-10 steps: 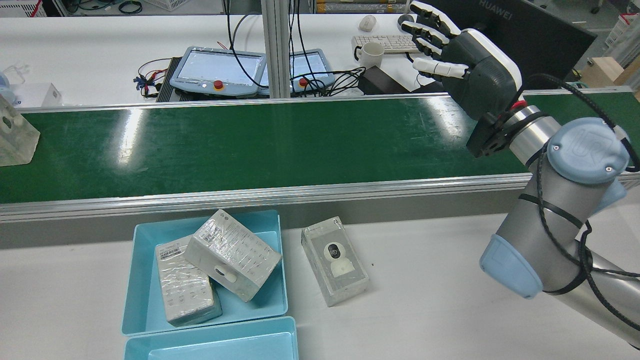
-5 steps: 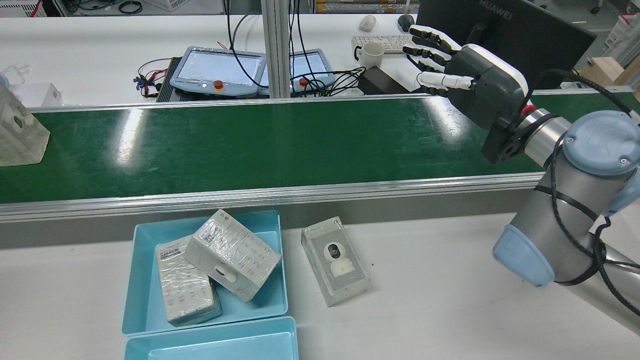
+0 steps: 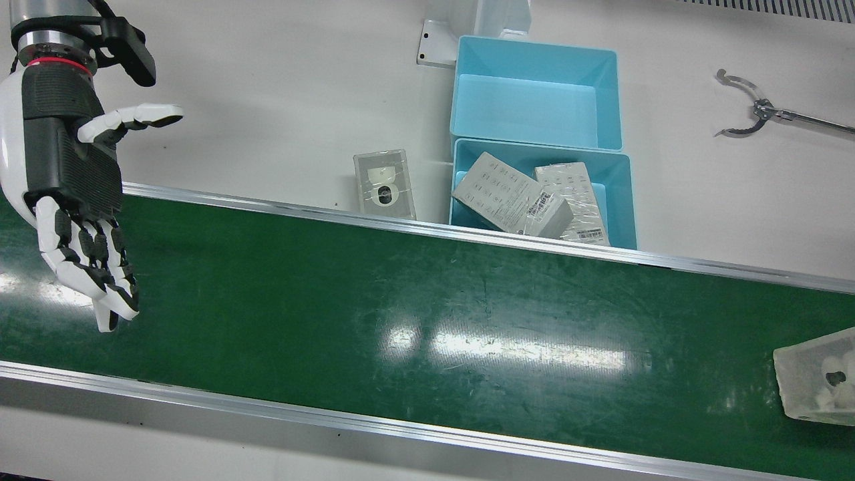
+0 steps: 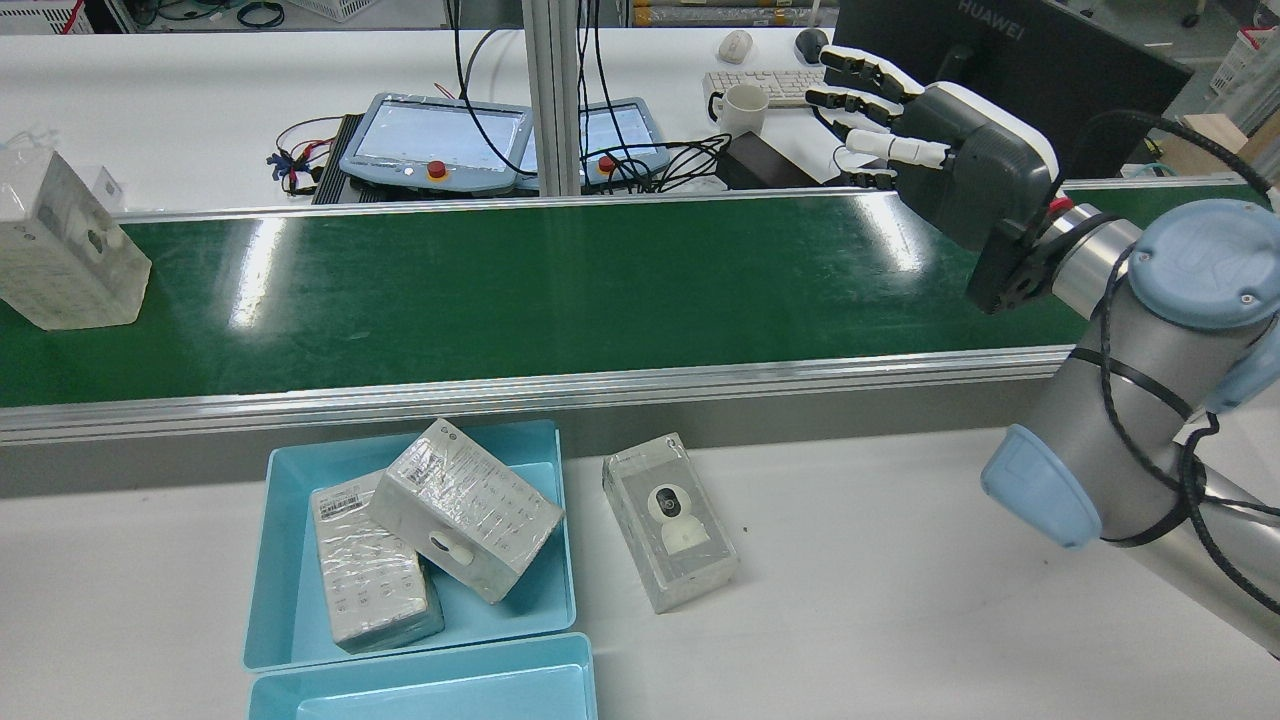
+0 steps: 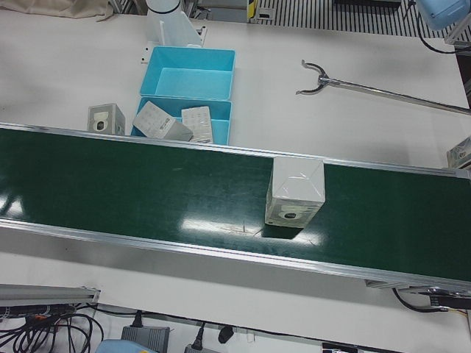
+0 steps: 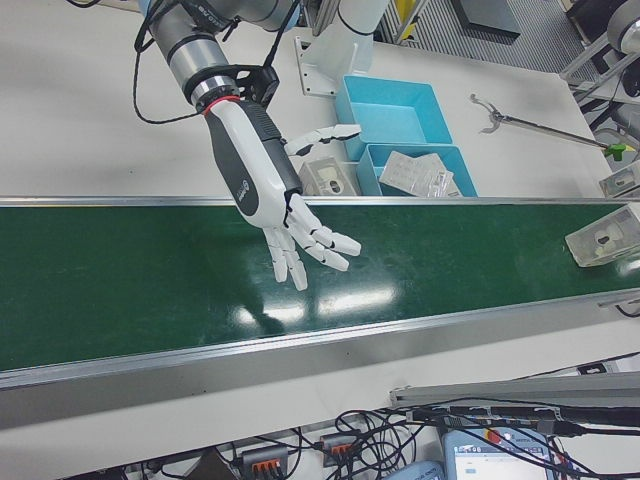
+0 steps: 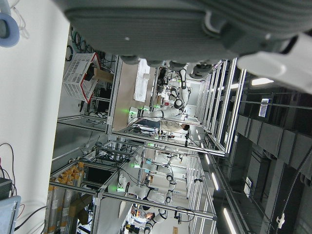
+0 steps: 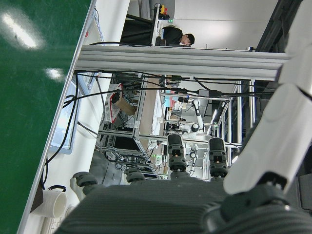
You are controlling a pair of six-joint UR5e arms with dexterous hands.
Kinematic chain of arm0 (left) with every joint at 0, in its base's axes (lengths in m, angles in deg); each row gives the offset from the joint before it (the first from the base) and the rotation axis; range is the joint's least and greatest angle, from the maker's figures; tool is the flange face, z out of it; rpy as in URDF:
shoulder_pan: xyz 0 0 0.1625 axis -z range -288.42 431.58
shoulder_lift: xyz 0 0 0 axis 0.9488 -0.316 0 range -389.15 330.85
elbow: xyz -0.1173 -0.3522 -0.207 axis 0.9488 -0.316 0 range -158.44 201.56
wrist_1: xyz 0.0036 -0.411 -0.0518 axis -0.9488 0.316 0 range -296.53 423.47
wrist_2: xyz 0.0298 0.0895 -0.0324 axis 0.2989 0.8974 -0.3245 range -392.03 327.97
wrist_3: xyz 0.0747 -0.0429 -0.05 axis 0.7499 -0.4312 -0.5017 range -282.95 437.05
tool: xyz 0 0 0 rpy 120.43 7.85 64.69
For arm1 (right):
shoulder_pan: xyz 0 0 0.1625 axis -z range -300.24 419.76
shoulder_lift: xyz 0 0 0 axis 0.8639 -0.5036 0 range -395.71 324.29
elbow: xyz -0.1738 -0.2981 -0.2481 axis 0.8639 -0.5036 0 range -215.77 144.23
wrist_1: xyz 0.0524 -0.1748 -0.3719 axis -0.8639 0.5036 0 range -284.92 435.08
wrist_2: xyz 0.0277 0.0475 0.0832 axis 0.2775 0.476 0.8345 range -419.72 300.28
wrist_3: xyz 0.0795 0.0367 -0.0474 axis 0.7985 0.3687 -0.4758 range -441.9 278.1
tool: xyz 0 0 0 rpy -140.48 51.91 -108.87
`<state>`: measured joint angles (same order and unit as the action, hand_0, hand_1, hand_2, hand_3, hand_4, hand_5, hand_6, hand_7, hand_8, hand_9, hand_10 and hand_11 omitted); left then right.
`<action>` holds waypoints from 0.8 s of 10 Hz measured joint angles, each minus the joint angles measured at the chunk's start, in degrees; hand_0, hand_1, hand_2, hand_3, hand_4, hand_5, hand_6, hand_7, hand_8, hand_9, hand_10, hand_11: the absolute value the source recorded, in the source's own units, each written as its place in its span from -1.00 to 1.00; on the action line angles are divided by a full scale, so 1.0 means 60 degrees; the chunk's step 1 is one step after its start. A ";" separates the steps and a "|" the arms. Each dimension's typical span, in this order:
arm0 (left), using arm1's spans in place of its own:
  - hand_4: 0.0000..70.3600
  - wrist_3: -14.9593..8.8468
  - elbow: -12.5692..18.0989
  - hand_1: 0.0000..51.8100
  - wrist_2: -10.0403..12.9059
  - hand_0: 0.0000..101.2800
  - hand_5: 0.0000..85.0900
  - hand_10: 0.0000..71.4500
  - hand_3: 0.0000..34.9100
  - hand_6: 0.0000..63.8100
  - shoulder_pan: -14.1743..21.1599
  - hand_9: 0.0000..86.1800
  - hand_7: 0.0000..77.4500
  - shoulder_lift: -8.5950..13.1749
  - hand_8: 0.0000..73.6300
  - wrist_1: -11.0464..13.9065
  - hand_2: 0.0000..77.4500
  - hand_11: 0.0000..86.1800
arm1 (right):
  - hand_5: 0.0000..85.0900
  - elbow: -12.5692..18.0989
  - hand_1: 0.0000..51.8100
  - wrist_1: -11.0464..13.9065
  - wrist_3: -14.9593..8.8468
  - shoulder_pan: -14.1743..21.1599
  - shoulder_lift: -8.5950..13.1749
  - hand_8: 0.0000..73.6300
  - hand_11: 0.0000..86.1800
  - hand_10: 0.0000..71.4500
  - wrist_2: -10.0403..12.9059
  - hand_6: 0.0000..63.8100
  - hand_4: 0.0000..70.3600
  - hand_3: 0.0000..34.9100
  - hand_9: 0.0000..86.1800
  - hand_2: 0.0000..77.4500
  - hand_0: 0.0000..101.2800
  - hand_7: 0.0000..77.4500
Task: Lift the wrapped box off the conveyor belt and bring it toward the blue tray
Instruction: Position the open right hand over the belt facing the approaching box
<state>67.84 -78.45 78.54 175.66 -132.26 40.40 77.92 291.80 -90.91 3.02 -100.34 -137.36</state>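
Note:
A wrapped box [image 4: 65, 250] rides on the green conveyor belt [image 4: 560, 280] at its far left in the rear view; it also shows in the front view [image 3: 818, 384] and the left-front view [image 5: 294, 191]. My right hand [image 4: 940, 150] is open with fingers spread, hovering over the belt's other end, far from the box; it also shows in the front view [image 3: 73, 200] and the right-front view [image 6: 270, 190]. The blue tray [image 4: 262, 560] beside the belt holds two wrapped boxes. My left hand [image 7: 185, 29] shows only as a close-up of its underside.
A second blue tray [image 3: 534, 87] stands behind the first. A wrapped box with a camera picture [image 4: 670, 520] lies on the white table next to the trays. A metal grabber tool [image 3: 755, 110] lies on the table. Two teach pendants [image 4: 440, 140], a mug [image 4: 745, 105] and a monitor stand beyond the belt.
The wrapped box has ridden further into the rear view from the left edge. My right hand has lowered, still open.

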 joint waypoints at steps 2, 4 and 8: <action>-0.98 0.0000 0.0000 -1.00 0.0000 -1.00 -0.99 -0.98 -1.00 -0.98 0.0000 -1.00 -0.99 0.0000 -0.99 0.0000 -0.97 -1.00 | -0.51 -0.0366 -0.68 -0.0020 -0.0026 0.0134 0.0417 -1.00 -0.95 -0.95 0.0019 -1.00 -1.00 0.75 -0.89 -0.66 -0.24 -0.58; -0.98 0.0000 0.0000 -1.00 0.0000 -1.00 -0.99 -0.98 -1.00 -1.00 0.0000 -1.00 -0.99 0.0000 -0.99 0.0000 -0.99 -1.00 | -0.51 -0.0756 -0.68 -0.0025 -0.0070 0.0284 0.1018 -1.00 -0.95 -0.98 0.0023 -1.00 -0.97 0.74 -0.89 -0.66 -0.24 -0.55; -1.00 0.0000 0.0000 -1.00 0.0000 -1.00 -0.99 -0.98 -1.00 -0.98 0.0000 -0.99 -0.99 0.0000 -1.00 0.0000 -0.99 -1.00 | -0.49 -0.1260 -0.68 -0.0638 -0.0480 0.0574 0.1435 -0.97 -0.95 -0.98 0.0087 -1.00 -0.91 0.75 -0.87 -0.63 -0.24 -0.54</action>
<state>67.84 -78.45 78.54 175.66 -132.26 40.40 70.36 287.97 -93.79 6.46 -91.73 -136.84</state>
